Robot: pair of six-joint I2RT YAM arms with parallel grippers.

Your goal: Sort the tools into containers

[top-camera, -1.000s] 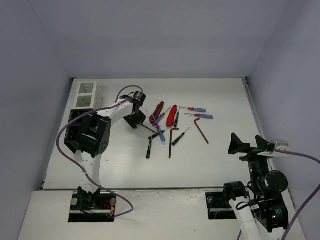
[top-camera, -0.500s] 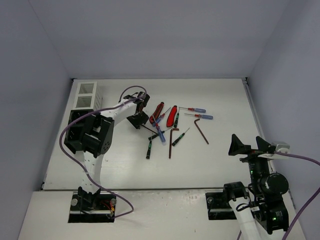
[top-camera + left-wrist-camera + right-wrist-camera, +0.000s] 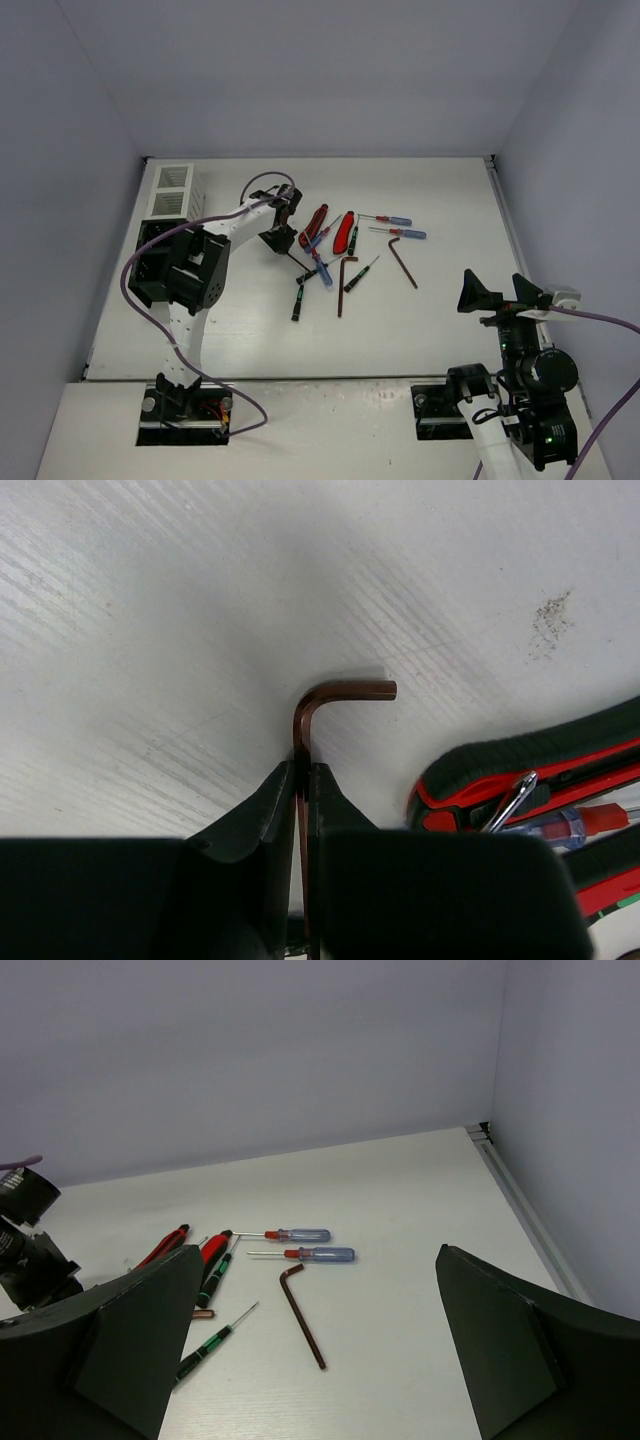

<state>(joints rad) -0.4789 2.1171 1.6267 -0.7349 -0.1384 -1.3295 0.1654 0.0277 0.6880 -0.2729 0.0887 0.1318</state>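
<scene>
The tools lie in a loose pile mid-table: red-handled pliers (image 3: 344, 232), four blue-handled screwdrivers (image 3: 410, 233), black-and-green screwdrivers (image 3: 360, 274) and dark hex keys (image 3: 404, 260). At the pile's left edge my left gripper (image 3: 282, 233) points down. In the left wrist view it (image 3: 303, 772) is shut on the long leg of a brown hex key (image 3: 304, 715) that lies on the table, its bent end pointing right beside red pliers (image 3: 520, 770). My right gripper (image 3: 505, 290) stands open and empty near the right front, well away from the tools; its wrist view shows the gripper (image 3: 318, 1258) facing a hex key (image 3: 303, 1317).
A white slatted container (image 3: 172, 190) stands at the far left, with black containers (image 3: 148, 245) in front of it partly hidden behind the left arm. Grey walls close in the table on three sides; a rail (image 3: 505, 225) runs along its right edge.
My left gripper has shifted slightly right toward the pile and closed from partly open onto the hex key. The right arm has barely moved.
</scene>
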